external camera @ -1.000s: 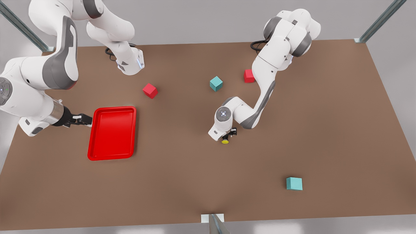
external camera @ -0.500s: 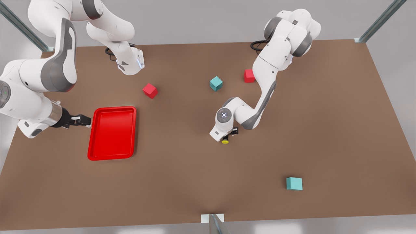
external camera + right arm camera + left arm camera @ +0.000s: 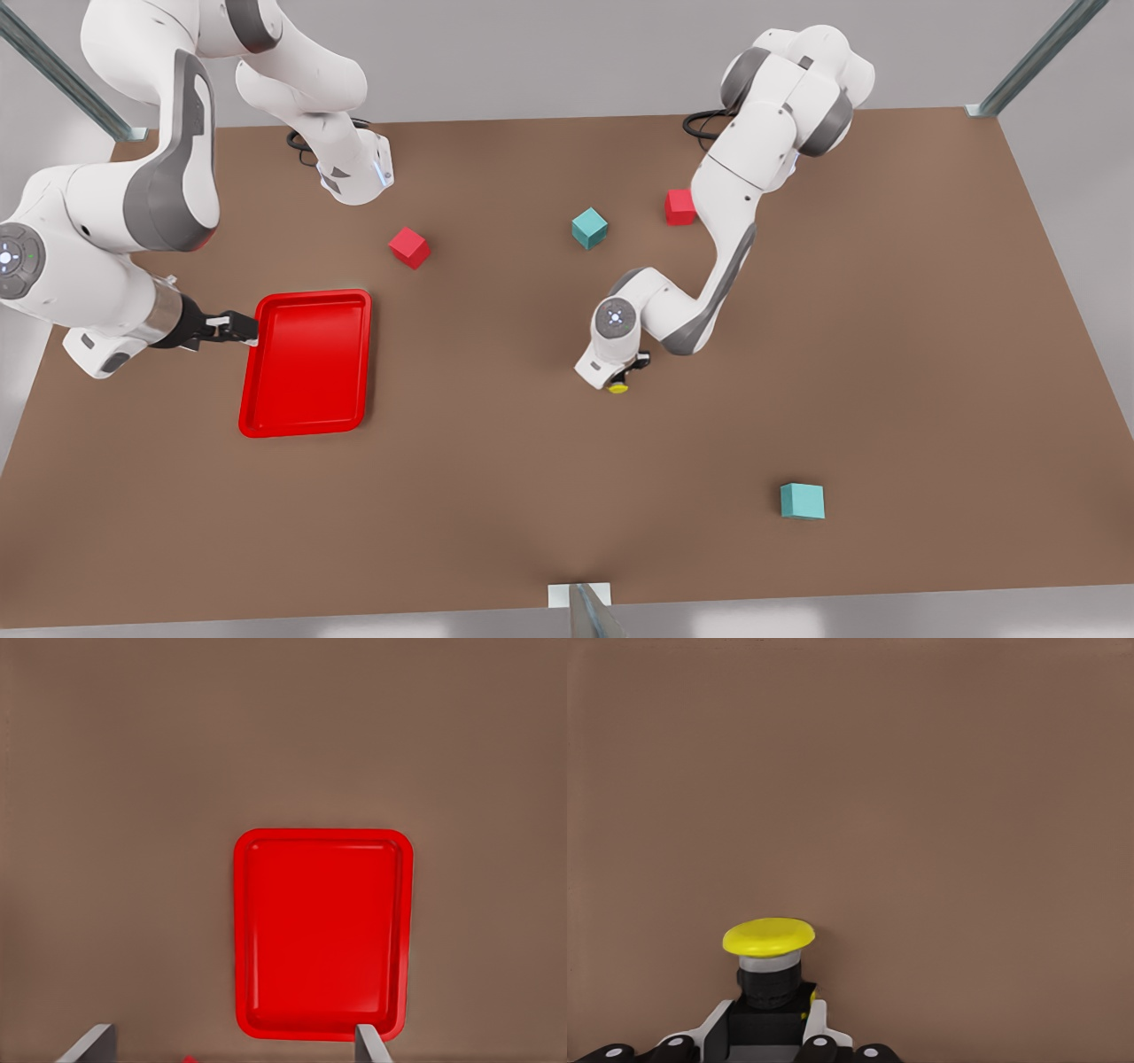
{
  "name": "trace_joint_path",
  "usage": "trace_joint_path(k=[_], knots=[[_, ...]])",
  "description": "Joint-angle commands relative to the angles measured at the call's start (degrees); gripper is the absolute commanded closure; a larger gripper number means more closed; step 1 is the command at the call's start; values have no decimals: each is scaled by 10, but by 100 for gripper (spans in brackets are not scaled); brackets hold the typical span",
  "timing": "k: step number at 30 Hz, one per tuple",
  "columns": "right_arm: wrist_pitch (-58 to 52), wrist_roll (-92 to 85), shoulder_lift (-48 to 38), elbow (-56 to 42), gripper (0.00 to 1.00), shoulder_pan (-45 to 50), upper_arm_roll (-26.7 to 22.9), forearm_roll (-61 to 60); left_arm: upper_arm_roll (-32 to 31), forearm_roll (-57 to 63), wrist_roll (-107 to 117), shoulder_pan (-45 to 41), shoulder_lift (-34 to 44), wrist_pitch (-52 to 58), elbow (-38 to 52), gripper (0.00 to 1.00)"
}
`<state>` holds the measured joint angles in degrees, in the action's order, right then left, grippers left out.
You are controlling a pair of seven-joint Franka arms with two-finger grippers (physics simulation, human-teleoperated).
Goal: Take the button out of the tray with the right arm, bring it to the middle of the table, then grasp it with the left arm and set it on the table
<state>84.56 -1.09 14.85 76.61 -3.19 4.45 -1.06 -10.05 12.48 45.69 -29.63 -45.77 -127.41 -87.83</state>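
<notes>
**Button out of the tray and in the left hand; only the set-down is left**

Front view: the tray sits at centre left of the frame with nothing in it. The right hand hovers at the tray's left rim; its fingers look spread with nothing between them. The arm waits there. Near the middle of the frame, the left hand points down at the tabletop, and the button peeks out just below it as a yellow spot. Whether the button already touches the surface cannot be told here.

Left wrist view: the button fills the lower left of the frame, yellow cap outward, its dark base clamped between the two fingers, which are closed against its sides. Plain tabletop lies behind.

Right wrist view: the empty tray lies in the lower centre, the fingertips wide apart at the bottom edge, gripping nothing.

Judging by this, the removal, carry and handover are done; lowering and release remain.
</notes>
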Motion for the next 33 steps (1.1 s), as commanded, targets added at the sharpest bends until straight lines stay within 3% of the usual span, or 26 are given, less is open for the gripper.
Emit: trace_joint_path(k=[1, 5, 9, 13, 19, 20, 21, 22, 25, 28, 33], knots=[[0, -7, 0, 1, 0, 0, 0, 0, -1, -2, 2, 6, 2, 2, 1, 56], [0, -7, 0, 2, 0, 1, 0, -1, -9, -11, 2, 25, 28, 71, 14, 57], [-1, -7, -1, 1, 0, -2, 0, 0, -13, -40, 9, 52, 51, 168, 84, 57], [-1, -7, -1, 2, 0, 1, 0, 0, -6, -34, 181, 105, 81, 168, 112, 57], [-1, -7, -2, 2, 0, 1, 0, 0, -5, 47, 399, 66, 50, 74, 112, 57], [-1, -7, -2, 2, 0, 1, 0, 0, 47, 64, 436, 18, 44, 76, 118, 57], [-1, -7, -2, 2, 0, 1, 0, 0, 152, 69, 497, -66, 39, 75, 122, 57], [-1, -7, -2, 2, 0, 1, 0, 0, 208, 93, 564, -109, 25, 77, 122, 57], [-11, -6, -1, 2, 0, 1, 0, 0, 219, 192, 686, -113, 9, 99, 121, 57], [-12, -6, -1, 2, 0, 1, 0, 0, 224, 197, 736, -115, 2, 123, 122, 57], [-12, -6, -1, 2, 0, 1, 0, 0, 299, 209, 899, -185, -64, 142, 130, 57]])
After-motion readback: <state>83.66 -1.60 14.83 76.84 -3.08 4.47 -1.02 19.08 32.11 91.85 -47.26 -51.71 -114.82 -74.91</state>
